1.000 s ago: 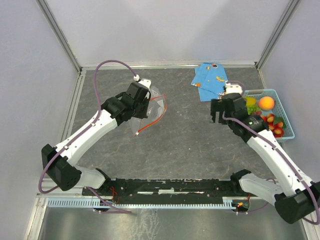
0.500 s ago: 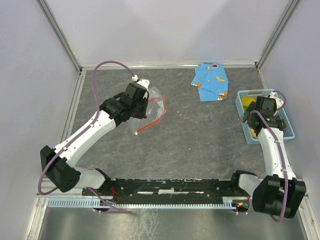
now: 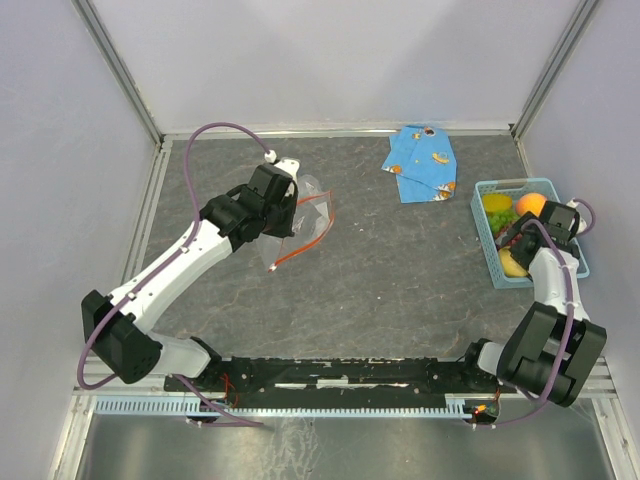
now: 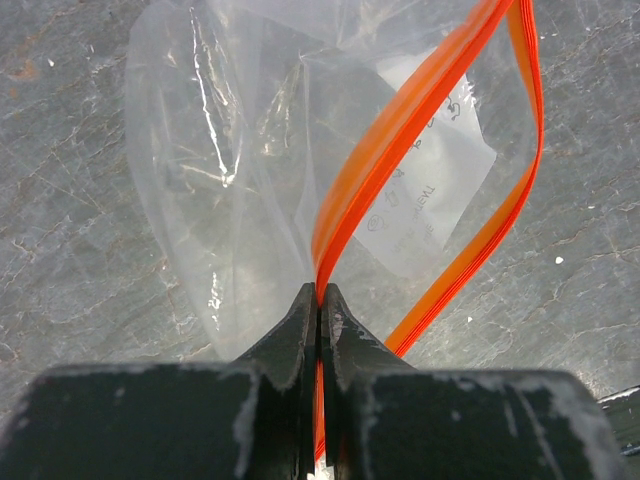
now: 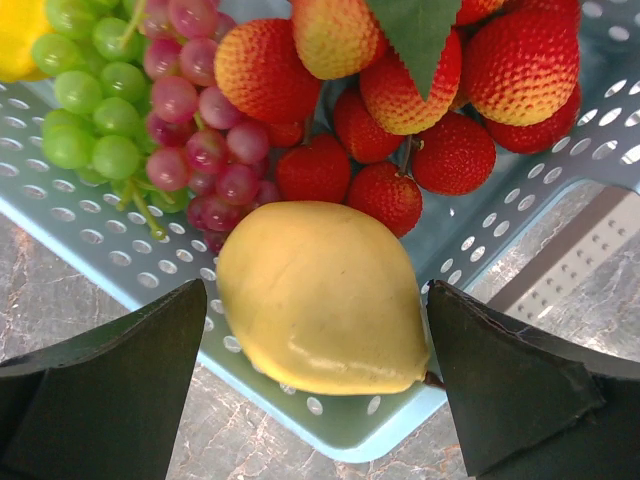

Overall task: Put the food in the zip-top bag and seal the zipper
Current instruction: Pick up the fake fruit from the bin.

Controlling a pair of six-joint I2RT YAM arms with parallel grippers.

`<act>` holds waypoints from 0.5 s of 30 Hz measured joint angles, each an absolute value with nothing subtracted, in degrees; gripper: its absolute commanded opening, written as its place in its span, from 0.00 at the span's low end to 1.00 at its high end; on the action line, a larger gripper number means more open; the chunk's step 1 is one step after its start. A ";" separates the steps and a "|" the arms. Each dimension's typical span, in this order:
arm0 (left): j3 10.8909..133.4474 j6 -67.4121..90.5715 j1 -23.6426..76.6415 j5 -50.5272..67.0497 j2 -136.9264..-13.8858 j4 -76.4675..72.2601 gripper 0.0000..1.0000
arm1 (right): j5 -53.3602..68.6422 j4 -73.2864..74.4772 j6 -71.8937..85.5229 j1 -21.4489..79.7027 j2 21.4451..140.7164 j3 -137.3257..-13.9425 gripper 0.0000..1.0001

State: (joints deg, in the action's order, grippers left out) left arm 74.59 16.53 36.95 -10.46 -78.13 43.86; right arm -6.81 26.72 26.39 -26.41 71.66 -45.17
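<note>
The clear zip-top bag (image 3: 308,212) hangs over the table's left half, its mouth gaping. My left gripper (image 4: 320,300) is shut on the orange-red zipper strip (image 4: 400,130) at one lip and shows in the top view (image 3: 288,210). The bag (image 4: 230,170) looks empty. My right gripper (image 5: 320,330) is open over the basket's near end (image 3: 522,243), its fingers on either side of the pale yellow apple (image 5: 320,295) without touching it. Beyond the apple lie strawberries (image 5: 400,110), green and purple grapes (image 5: 150,110) and a lemon (image 5: 18,30). The peach (image 3: 531,204) shows only from above.
The light-blue slotted basket (image 3: 500,184) stands at the right edge, also in the right wrist view (image 5: 110,255). A folded blue patterned cloth (image 3: 423,163) lies at the back right. Grey walls close in the table on three sides.
</note>
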 measured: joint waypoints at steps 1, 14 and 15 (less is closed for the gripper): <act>74.59 16.53 36.91 -10.31 -78.48 43.75 0.03 | -5.80 26.17 26.33 -26.83 72.25 -45.06 0.99; 74.59 16.53 36.40 -9.91 -79.94 43.51 0.03 | 7.07 22.24 26.15 -27.27 75.96 -44.05 0.99; 74.59 16.53 36.38 -9.91 -79.94 43.51 0.03 | 7.33 22.17 26.17 -27.27 75.96 -44.01 0.99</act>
